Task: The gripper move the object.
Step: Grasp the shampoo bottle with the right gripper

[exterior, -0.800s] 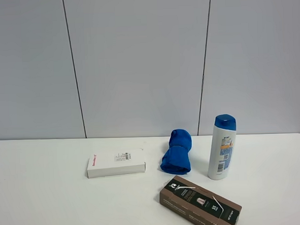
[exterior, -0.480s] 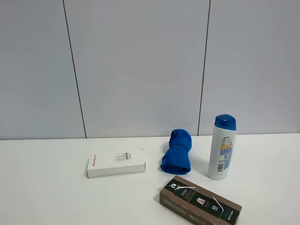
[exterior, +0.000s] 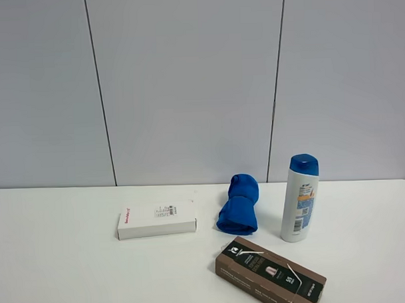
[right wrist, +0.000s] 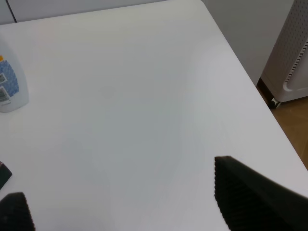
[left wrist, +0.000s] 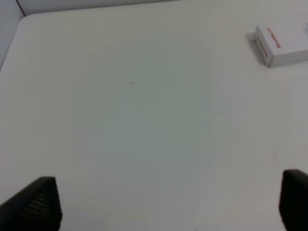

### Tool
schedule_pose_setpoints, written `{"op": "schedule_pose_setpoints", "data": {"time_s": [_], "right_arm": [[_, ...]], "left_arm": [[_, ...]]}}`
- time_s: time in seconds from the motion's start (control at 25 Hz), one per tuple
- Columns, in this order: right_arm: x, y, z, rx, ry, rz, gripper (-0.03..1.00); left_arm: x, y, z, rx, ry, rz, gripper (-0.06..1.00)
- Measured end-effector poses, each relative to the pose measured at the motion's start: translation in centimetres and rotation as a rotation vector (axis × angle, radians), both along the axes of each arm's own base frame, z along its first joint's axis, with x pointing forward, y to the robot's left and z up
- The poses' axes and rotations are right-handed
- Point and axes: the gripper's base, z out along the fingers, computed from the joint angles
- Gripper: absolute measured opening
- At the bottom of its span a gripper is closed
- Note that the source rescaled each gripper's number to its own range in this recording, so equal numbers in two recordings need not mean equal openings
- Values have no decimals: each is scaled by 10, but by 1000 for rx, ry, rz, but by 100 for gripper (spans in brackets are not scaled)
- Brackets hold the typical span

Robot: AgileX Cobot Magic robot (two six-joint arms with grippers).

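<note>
Beside the blue cloth (exterior: 237, 205) the shampoo bottle (exterior: 300, 198) stands untouched; I'm pre-reach. Left gripper (left wrist: 165, 202) and right gripper (right wrist: 127, 202) gape empty; next, right one must straddle the bottle.

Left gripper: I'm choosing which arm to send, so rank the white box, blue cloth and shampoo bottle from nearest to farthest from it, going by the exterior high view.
The left gripper is outside that view and works from its left side.
1. The white box, leftmost, and the only one the left wrist view shows.
2. The blue cloth, centre.
3. The shampoo bottle, far right.
</note>
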Motion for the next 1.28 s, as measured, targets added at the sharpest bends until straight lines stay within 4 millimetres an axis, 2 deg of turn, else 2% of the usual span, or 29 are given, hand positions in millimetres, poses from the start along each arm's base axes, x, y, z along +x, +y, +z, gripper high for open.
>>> {"op": "schedule_pose_setpoints", "data": {"time_s": [1.28], "right_arm": [[0,0,1,-4,-5,3,40]], "left_arm": [[0,0,0,0,0,0,100]]}}
